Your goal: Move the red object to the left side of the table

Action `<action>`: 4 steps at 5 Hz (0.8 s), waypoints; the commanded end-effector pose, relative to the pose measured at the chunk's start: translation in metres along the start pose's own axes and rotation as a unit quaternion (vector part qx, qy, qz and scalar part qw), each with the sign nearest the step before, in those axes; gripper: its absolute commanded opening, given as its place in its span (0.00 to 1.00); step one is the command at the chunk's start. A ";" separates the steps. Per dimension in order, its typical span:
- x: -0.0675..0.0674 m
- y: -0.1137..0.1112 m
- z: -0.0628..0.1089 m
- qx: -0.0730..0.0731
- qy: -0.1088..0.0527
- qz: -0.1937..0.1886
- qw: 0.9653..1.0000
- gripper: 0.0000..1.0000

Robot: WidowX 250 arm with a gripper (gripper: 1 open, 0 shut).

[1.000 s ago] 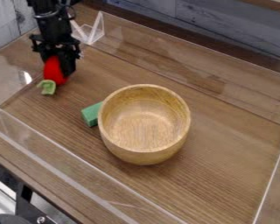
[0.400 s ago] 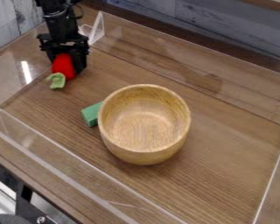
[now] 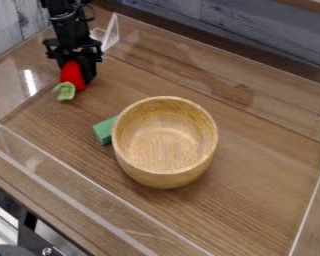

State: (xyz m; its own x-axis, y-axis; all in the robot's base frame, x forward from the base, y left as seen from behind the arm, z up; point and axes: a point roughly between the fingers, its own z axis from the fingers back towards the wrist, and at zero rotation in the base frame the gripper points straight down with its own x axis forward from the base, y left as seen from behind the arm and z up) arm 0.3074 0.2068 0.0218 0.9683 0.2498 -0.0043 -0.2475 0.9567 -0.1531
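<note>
gripper (image 3: pixel 75 72) stood pinched on the red object (image 3: pixel 73 78) near table (image 3: pixel 256 140) left edge; best release was low and gentle, avoiding rolling.

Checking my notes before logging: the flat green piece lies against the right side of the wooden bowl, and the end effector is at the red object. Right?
Not quite: in the camera view the flat green piece lies against the left side of the wooden bowl. The end effector is at the red object.

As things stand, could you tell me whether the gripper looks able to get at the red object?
Probably yes: the gripper is already down over the red object, its fingers closed around it, and the wooden bowl stands well apart.
</note>
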 end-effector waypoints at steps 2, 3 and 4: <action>-0.006 -0.004 0.010 -0.001 -0.016 -0.007 1.000 0.00; -0.002 -0.006 0.009 -0.002 -0.013 0.001 1.000 1.00; 0.002 -0.007 0.008 -0.004 -0.010 0.010 1.000 1.00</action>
State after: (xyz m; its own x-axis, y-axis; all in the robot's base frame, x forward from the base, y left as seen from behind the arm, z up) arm 0.3070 0.1994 0.0228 0.9606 0.2775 -0.0135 -0.2755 0.9455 -0.1735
